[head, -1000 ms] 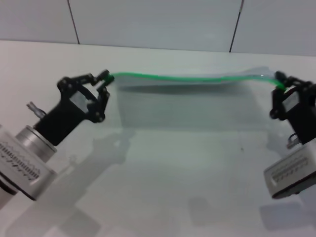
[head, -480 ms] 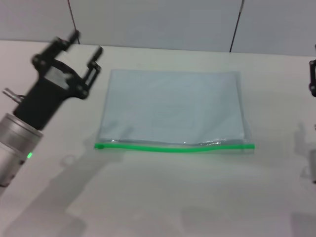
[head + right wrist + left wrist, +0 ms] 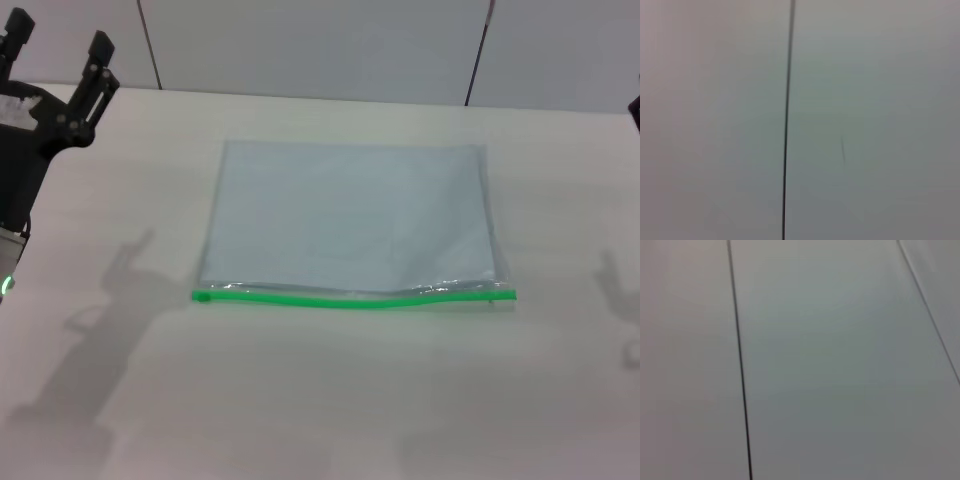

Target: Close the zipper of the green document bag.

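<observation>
The green document bag (image 3: pixel 350 215) lies flat on the white table in the head view, a pale translucent pouch. Its zipper (image 3: pixel 350 297) runs as a bright green strip along the edge nearest me, with a small green tab at the strip's left end (image 3: pixel 202 296). My left gripper (image 3: pixel 58 50) is raised at the far left, well away from the bag, open and holding nothing. Of the right gripper only a dark sliver (image 3: pixel 635 105) shows at the right edge. Both wrist views show only wall panels.
The white table (image 3: pixel 330 400) stretches around the bag. A panelled wall (image 3: pixel 320 50) with dark seams stands behind the table's far edge. Shadows of both arms fall on the table at left and right.
Both grippers let go of the bag's green edge and pulled up and outward. The bag dropped flat with its green strip now at the near edge.
</observation>
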Controlling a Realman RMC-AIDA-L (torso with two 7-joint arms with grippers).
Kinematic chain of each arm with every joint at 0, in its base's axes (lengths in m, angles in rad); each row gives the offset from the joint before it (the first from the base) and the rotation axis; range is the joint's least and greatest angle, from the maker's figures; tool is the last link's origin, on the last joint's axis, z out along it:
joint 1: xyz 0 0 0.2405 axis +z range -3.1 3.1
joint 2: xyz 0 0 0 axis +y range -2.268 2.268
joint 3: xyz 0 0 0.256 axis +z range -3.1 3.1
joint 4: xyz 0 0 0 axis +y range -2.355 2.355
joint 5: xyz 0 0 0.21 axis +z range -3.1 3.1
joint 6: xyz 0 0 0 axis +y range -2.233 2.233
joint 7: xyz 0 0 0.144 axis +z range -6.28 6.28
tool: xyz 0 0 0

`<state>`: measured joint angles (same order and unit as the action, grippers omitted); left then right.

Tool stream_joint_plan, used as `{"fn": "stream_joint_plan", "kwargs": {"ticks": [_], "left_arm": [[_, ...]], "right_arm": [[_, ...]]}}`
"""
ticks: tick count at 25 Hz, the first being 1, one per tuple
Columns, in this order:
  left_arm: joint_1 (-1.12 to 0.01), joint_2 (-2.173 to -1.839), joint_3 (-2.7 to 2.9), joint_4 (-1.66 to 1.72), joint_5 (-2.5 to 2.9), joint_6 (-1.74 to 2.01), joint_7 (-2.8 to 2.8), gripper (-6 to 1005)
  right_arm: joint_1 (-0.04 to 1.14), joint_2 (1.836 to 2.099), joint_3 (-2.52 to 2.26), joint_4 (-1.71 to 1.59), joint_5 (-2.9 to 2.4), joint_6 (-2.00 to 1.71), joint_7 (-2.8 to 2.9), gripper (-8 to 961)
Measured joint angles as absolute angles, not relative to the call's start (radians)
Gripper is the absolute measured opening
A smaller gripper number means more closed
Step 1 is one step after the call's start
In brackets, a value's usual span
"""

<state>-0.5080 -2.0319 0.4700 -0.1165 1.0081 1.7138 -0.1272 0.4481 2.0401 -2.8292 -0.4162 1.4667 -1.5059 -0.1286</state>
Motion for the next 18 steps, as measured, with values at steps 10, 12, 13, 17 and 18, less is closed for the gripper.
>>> {"fn": "stream_joint_plan", "kwargs": {"ticks": [10,12,13,17,18], "left_arm": [[-0.508,-2.031,0.468,-0.117,0.999,1.715,-0.216,803],[-0.508,-2.031,0.468,-0.117,0.999,1.715,-0.217,802],[-0.508,-2.031,0.468,-0.117,0.999,1.715,-0.217,802],[-0.508,-2.031,0.468,-0.117,0.999,1.715,-0.217,801],[-0.508,-2.031,0.468,-0.117,0.999,1.715,-0.217,801]], "right_arm": [[0.460,2.040,-2.837,-0.391,1.417,-1.508,-0.053,863],[0.462,2.040,-2.840,-0.391,1.405,-1.508,-0.053,862],[0.463,2.040,-2.841,-0.392,1.402,-1.508,-0.053,863],[0.464,2.040,-2.847,-0.393,1.401,-1.508,-0.052,867],[0.465,2.040,-2.851,-0.393,1.401,-1.508,-0.052,867]]}}
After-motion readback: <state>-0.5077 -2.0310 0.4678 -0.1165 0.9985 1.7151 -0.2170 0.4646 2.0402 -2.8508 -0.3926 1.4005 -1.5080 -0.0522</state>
